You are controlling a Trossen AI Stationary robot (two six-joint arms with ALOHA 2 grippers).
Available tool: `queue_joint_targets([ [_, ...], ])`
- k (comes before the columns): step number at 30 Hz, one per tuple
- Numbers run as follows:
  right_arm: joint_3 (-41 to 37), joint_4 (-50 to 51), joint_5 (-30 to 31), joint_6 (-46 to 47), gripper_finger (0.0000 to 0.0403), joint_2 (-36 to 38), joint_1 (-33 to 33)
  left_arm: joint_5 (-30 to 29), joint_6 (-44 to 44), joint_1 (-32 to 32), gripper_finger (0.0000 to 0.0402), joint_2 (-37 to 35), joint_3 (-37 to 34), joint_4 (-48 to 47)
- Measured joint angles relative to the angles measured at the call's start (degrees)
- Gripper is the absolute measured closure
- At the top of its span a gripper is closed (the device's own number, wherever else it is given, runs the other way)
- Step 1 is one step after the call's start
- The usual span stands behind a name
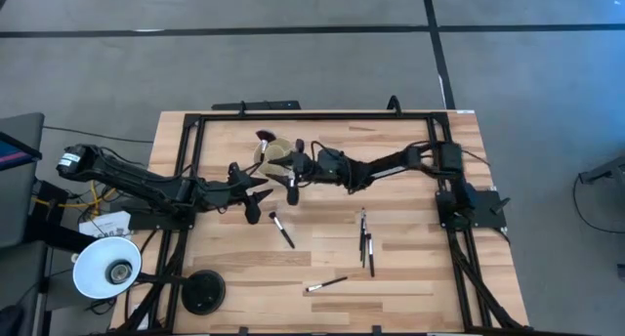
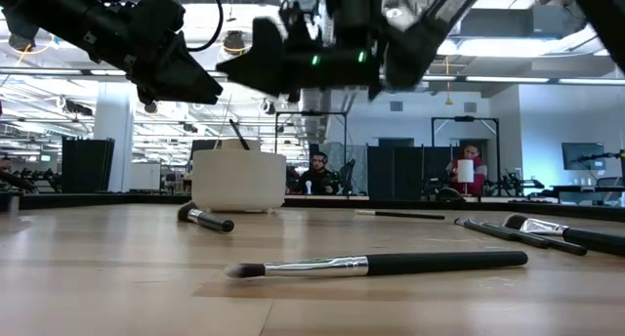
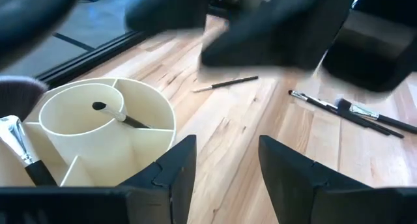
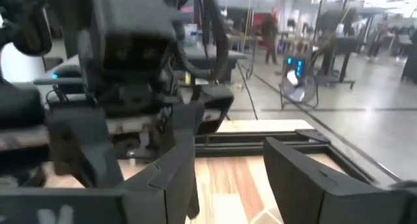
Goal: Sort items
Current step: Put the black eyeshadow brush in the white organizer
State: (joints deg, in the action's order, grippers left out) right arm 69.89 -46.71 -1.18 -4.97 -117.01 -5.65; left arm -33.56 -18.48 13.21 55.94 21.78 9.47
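Observation:
Several thin dark-handled makeup brushes lie flat on the wooden table: one, a cluster of three and one near the front edge, which shows close up in the low view. The round cream divided cup stands at the far middle. It holds two brushes in its outer compartments. The fluffy reddish brush head shows at the cup's far side. My left gripper hovers open just near the cup. My right gripper hangs open beside the cup, facing the left arm.
A black frame runs around the table's far and side edges. A white lamp and a round black base sit at the near left corner. Bare wood lies between the scattered brushes. People show in the room beyond the table.

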Motion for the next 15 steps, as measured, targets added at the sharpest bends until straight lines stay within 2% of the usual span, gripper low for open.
queue_joint_targets([
  [3,0.00,8.96,3.57,-1.86,0.0229,5.86,0.41,0.00,0.00,0.00,0.0239,0.00,0.00,0.01],
  [8,0.00,25.20,14.54,-9.42,0.0243,15.43,2.46,0.00,0.00,0.00,0.0239,0.00,0.00,-0.01],
  [15,0.00,45.80,24.77,-11.58,0.0262,24.54,6.20,0.00,0.00,0.00,0.0239,0.00,0.00,-0.01],
])
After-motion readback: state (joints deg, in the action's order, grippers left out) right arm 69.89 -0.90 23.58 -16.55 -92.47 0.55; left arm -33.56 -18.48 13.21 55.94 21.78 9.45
